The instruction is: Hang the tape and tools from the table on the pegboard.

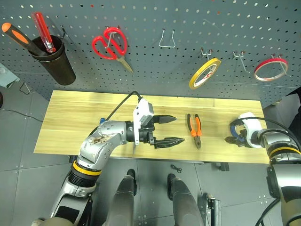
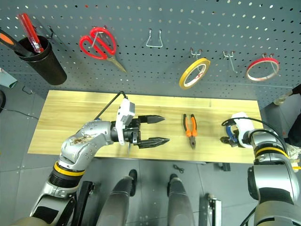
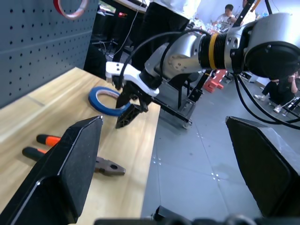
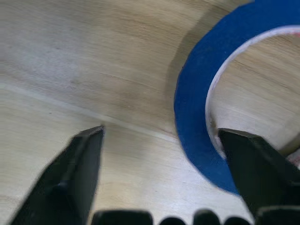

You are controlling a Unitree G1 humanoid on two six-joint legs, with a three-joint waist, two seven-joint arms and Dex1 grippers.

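Right gripper (image 4: 159, 140) straddles the blue tape's (image 4: 197, 122) band flat on the table (image 1: 80, 122), fingers apart, not yet gripping; next, pinch and lift. Left gripper (image 1: 170, 130) waits wide.

We see the worktop (image 1: 94, 117) evenly and brightly lit from overhead, with only short soft shadows under the pliers (image 1: 194, 130) and beneath the hanging rings on the pegboard (image 1: 155, 66). The head views bend slightly at the edges. Close up, the right claw (image 4: 164, 159) fingers and blue tape (image 4: 197, 112) look soft and blurred.
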